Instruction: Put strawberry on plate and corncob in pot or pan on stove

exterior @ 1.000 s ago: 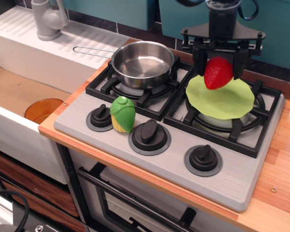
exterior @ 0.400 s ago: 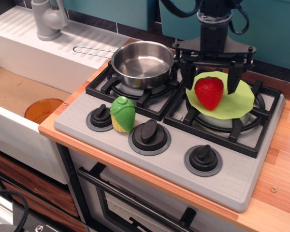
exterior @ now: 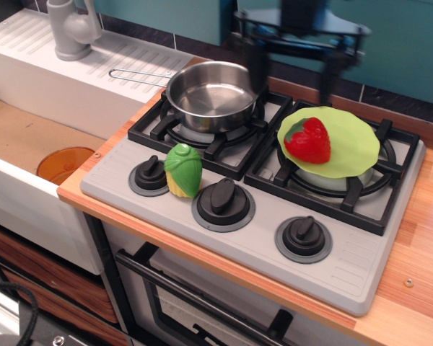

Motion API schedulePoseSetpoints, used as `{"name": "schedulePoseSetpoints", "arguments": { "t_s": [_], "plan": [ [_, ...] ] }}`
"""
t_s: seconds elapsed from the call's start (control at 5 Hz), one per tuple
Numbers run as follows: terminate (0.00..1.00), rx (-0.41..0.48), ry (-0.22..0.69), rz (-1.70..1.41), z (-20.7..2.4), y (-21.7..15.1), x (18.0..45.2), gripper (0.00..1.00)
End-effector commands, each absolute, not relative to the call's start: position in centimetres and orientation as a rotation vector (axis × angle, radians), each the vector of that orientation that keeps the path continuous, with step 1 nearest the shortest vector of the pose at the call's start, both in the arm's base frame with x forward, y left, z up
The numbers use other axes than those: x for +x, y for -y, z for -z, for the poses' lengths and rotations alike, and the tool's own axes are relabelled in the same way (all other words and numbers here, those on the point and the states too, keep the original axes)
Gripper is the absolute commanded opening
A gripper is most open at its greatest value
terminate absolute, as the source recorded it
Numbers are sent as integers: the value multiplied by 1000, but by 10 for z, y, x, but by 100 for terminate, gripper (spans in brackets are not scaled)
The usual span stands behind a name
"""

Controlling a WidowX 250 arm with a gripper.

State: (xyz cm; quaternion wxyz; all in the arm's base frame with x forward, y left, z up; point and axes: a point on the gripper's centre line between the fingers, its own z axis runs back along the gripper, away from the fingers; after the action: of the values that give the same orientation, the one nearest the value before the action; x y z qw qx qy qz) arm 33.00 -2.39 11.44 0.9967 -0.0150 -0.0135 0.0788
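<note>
The red strawberry (exterior: 309,140) lies on its side on the lime-green plate (exterior: 353,148), which rests on the right burner of the grey stove (exterior: 346,263). My gripper (exterior: 294,72) is open and empty, blurred, above and behind the plate, between pan and plate. The corncob (exterior: 182,169) stands upright in its green husk on the stove's front panel, between the left knob (exterior: 150,175) and the middle knob (exterior: 223,199). The steel pan (exterior: 213,94) sits empty on the left burner, its wire handle pointing left.
A white sink unit with a grey faucet (exterior: 72,29) is at the left, with an orange dish (exterior: 65,164) in the basin below. The third knob (exterior: 304,238) is at the front right. A wooden counter (exterior: 418,288) borders the stove.
My gripper opened and let go of the strawberry, which dropped onto the plate and tipped over. The gripper then rose up and back, away from the plate.
</note>
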Motion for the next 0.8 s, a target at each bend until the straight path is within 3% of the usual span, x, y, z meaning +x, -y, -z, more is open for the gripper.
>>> {"name": "schedulePoseSetpoints", "arguments": {
  "t_s": [0.0, 0.4, 0.6],
  "plan": [
    [0, -39, 115, -160, -145, 22, 338, 100],
    [0, -39, 115, -160, -145, 22, 338, 100],
    [0, 3, 161, -154, -153, 1, 321, 100]
  ]
}}
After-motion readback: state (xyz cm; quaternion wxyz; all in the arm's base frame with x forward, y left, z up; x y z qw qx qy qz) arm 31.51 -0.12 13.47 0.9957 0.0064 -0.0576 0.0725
